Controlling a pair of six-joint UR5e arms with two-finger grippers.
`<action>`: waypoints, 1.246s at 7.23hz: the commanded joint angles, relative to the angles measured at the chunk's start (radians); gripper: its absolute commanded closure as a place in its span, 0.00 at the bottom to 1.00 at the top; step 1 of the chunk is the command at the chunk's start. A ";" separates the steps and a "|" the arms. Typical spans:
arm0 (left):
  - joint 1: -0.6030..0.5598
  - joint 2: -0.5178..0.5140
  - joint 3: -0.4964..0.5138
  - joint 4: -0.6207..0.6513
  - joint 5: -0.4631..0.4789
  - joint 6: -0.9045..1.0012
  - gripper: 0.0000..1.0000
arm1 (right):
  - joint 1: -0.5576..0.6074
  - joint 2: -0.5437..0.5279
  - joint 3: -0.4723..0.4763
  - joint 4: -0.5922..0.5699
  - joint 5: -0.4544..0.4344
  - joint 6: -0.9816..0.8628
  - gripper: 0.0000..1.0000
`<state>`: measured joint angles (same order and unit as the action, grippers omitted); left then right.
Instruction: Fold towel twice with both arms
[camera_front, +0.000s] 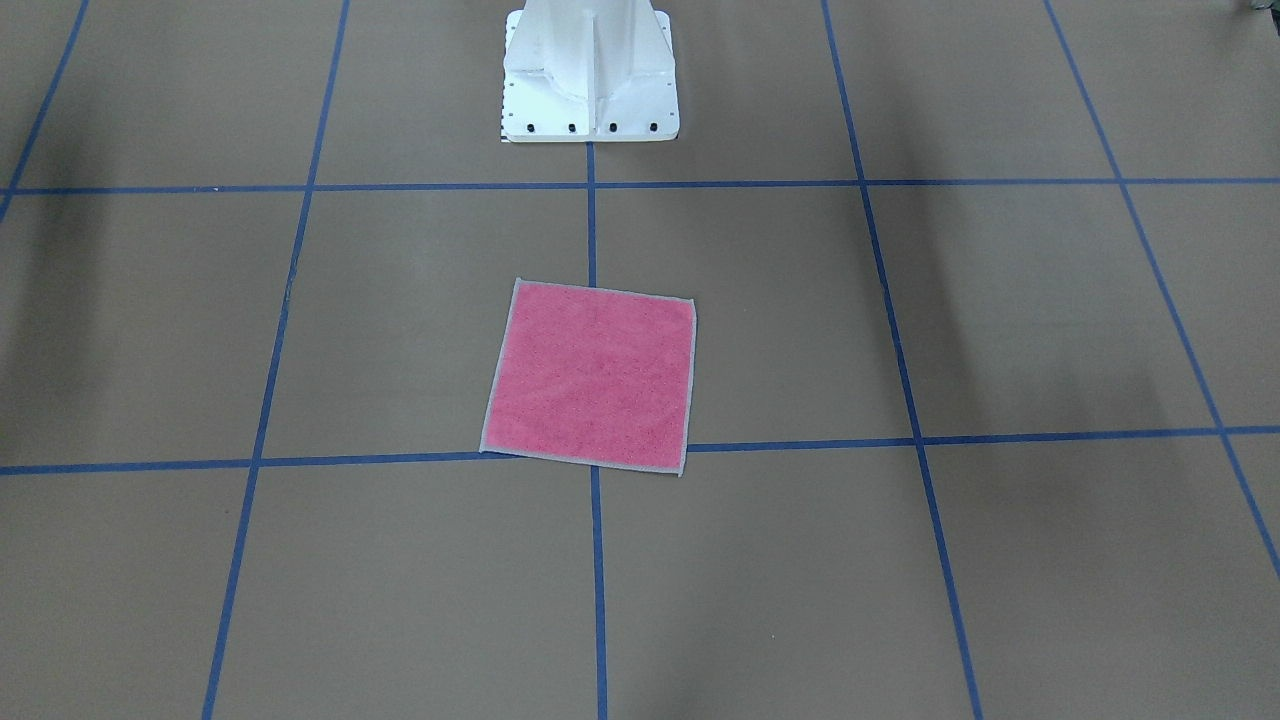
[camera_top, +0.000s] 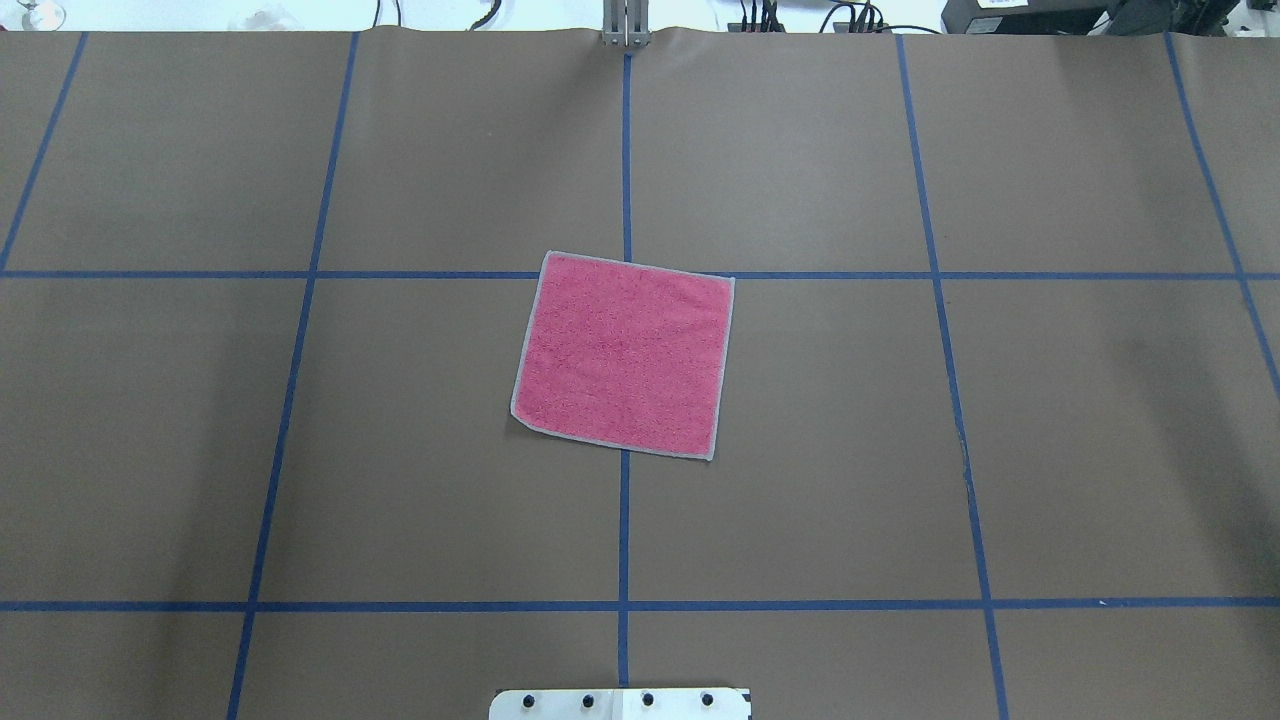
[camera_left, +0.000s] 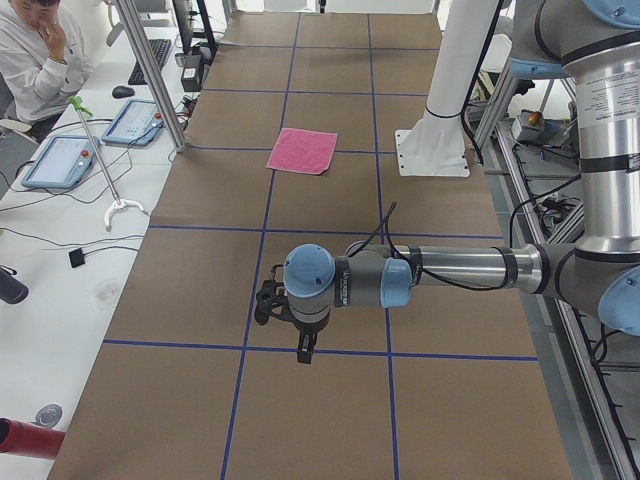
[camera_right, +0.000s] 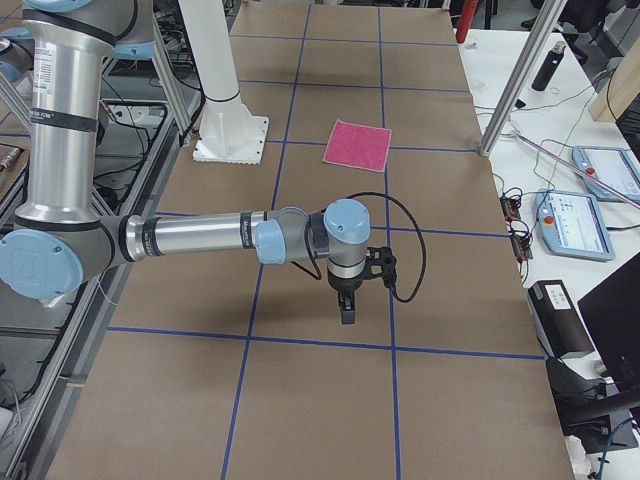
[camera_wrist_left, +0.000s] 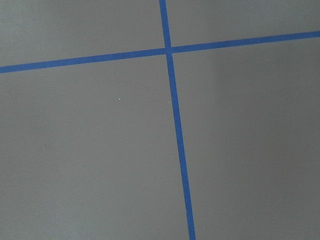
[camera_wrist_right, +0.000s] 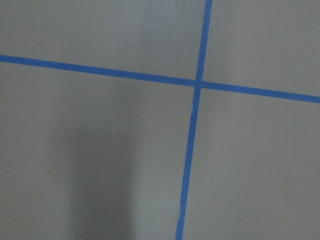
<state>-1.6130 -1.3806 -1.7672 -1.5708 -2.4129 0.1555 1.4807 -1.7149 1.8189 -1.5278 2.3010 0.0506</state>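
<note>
The towel (camera_top: 622, 355) lies flat and unfolded, pink face up with its light grey border showing, at the middle of the brown table; it also shows in the front view (camera_front: 590, 375) and both side views (camera_left: 303, 150) (camera_right: 360, 145). My left gripper (camera_left: 303, 348) hangs over the table's left end, far from the towel, seen only in the exterior left view. My right gripper (camera_right: 347, 308) hangs over the right end, seen in the exterior right view and at the top edge of the exterior left view. I cannot tell whether either is open or shut. Both wrist views show only table.
The white pedestal (camera_front: 590, 75) stands at the near edge. Blue tape lines (camera_top: 625, 530) grid the table. Metal posts (camera_left: 150, 75) (camera_right: 515, 85) stand at the far edge. An operator (camera_left: 35, 60) sits beside tablets and cables on the side desk.
</note>
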 joint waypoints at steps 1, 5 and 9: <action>-0.001 -0.001 -0.003 0.000 0.000 0.001 0.00 | 0.000 0.000 0.000 0.000 0.000 0.000 0.00; 0.001 -0.032 0.005 -0.223 0.003 -0.005 0.00 | 0.000 0.003 0.002 0.035 0.000 0.000 0.00; 0.002 -0.094 0.131 -0.390 -0.109 -0.053 0.00 | -0.031 0.011 0.011 0.164 0.086 0.208 0.00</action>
<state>-1.6108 -1.4783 -1.6463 -1.8736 -2.5037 0.1221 1.4696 -1.7067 1.8275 -1.4243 2.3509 0.1638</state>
